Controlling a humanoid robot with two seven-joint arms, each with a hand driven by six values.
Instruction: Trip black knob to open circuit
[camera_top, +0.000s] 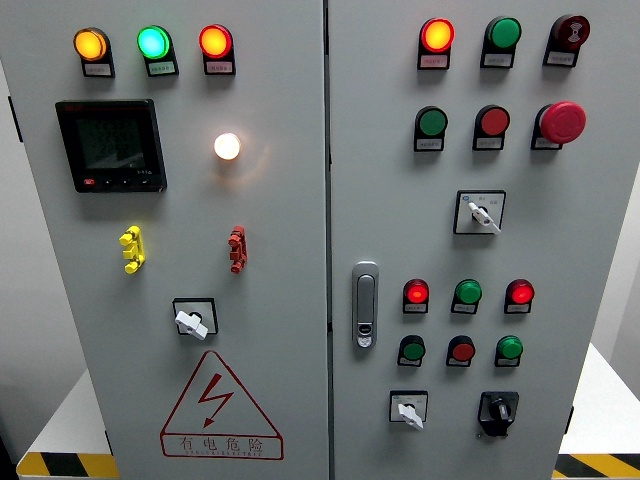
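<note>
Plainly, one black knob (497, 408) beside three white selector switches (408, 411); no robot hand visible.

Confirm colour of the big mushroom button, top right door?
Red, on a black base: mushroom button. Head view, the only one.

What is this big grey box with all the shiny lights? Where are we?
Probably an electrical room or workshop. This is a grey control cabinet with glowing indicator lamps, a red emergency stop button, a black knob, and a lightning-bolt warning sign. Neither robot hand shows.
</note>
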